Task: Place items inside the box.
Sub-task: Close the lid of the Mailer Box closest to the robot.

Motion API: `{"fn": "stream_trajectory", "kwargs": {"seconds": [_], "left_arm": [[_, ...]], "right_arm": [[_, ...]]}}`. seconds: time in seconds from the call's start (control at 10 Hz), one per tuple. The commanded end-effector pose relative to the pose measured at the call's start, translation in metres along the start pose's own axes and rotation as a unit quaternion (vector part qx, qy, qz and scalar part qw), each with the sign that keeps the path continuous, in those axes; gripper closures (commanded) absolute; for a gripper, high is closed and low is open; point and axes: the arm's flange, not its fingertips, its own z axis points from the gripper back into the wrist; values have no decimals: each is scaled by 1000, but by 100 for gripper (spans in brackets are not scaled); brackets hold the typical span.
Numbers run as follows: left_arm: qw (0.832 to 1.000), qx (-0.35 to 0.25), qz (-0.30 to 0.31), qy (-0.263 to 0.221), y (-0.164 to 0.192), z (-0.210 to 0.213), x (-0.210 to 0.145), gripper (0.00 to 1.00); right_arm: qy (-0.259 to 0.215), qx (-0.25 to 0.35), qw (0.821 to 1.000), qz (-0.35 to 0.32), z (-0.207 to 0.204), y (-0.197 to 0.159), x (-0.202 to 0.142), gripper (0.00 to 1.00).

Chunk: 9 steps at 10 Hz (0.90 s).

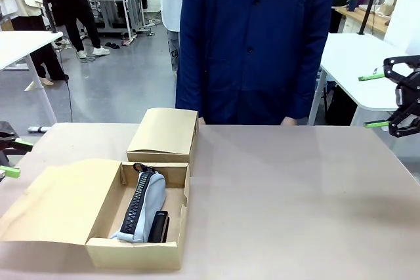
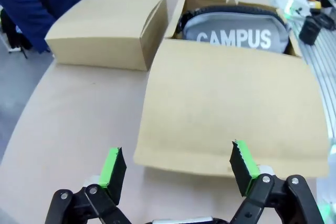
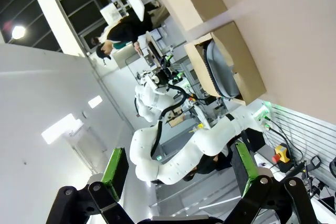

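My left gripper (image 2: 177, 169) is spread wide, nothing between the green pads (image 2: 113, 167), hovering well above the table (image 1: 295, 188) just short of the open box's flap (image 2: 231, 108). In the front view it sits at the table's left edge (image 1: 12, 157), only the pad tips visible there.

My right gripper (image 1: 384, 100) is up in the air at the table's right side, fingers fully apart, holding nothing. From its wrist camera (image 3: 181, 169) both pads are parted with free space between them, the box seen far off (image 3: 231, 61).

The open cardboard box (image 1: 134, 252) is on the table's left-front part, its lid flap folded out to the left. Inside lies the grey pencil case (image 1: 141, 204), printed "CAMPUS" (image 2: 233, 32), zip facing up, running front to back in the box. A black stapler (image 1: 159, 227) lies beside it on its right, at the near end, touching it.

A second cardboard box (image 1: 164, 134), closed, sits just behind the open one, touching or nearly so.

A person in a dark blue coat (image 1: 256, 37) stands at the far edge, hands down at the table rim.
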Motion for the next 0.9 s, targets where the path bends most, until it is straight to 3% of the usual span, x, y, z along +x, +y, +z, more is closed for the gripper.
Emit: {"fn": "stream_trajectory", "kwargs": {"seconds": [0.0,0.2,0.4,0.8], "left_arm": [[999,-40,-31,12,8,15,-20,0],[996,-55,-25,71,6,4,-38,0],[993,-73,-8,89,6,-15,-51,0],[992,-120,-2,38,0,-56,-56,0]], "right_arm": [[3,10,1000,12,1,1,-1,0],[3,10,1000,12,1,1,-1,0],[3,10,1000,12,1,1,-1,0],[3,10,1000,12,1,1,-1,0]]}}
